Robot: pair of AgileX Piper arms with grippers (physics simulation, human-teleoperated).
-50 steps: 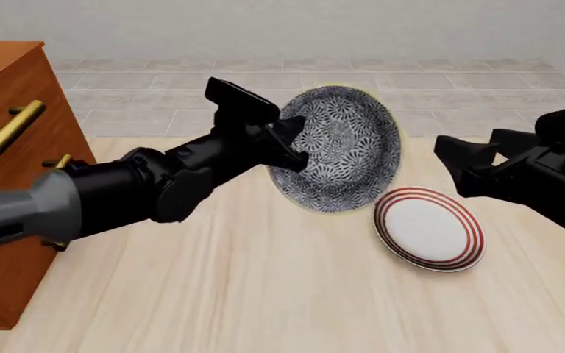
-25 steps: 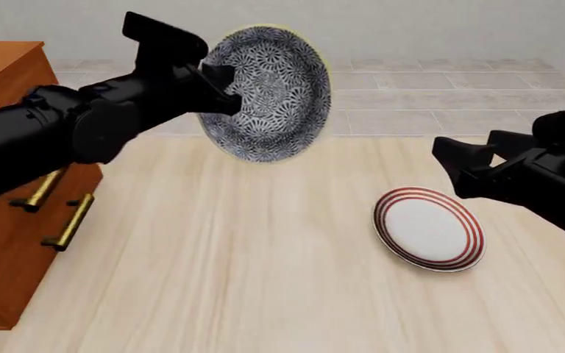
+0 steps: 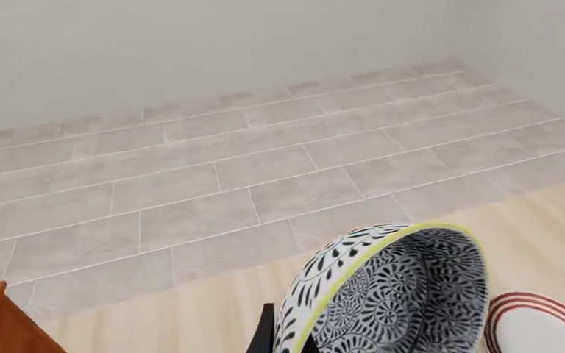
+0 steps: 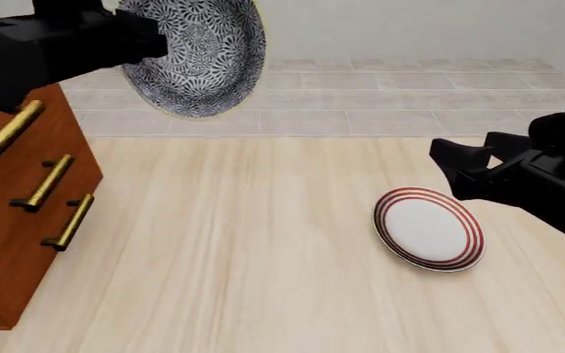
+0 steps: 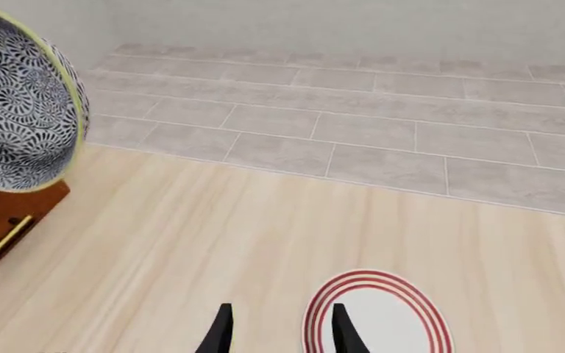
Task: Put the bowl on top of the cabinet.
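Observation:
The black-and-white floral bowl hangs tilted on its side in the air, high at the upper left, to the right of the reddish-brown cabinet. My left gripper is shut on the bowl's rim. The left wrist view shows the bowl close up, with one dark finger against its outside. The right wrist view shows the bowl near the cabinet. My right gripper stays open and empty at the right, above the table.
A flat white plate with red rings lies on the wooden table right of centre, just beneath my right gripper. Three brass handles stick out of the cabinet front. Grey tiled floor lies beyond the table.
My left arm has carried the bowl up and to the left, from mid-table to near the cabinet's edge. The right arm and the plate have not moved.

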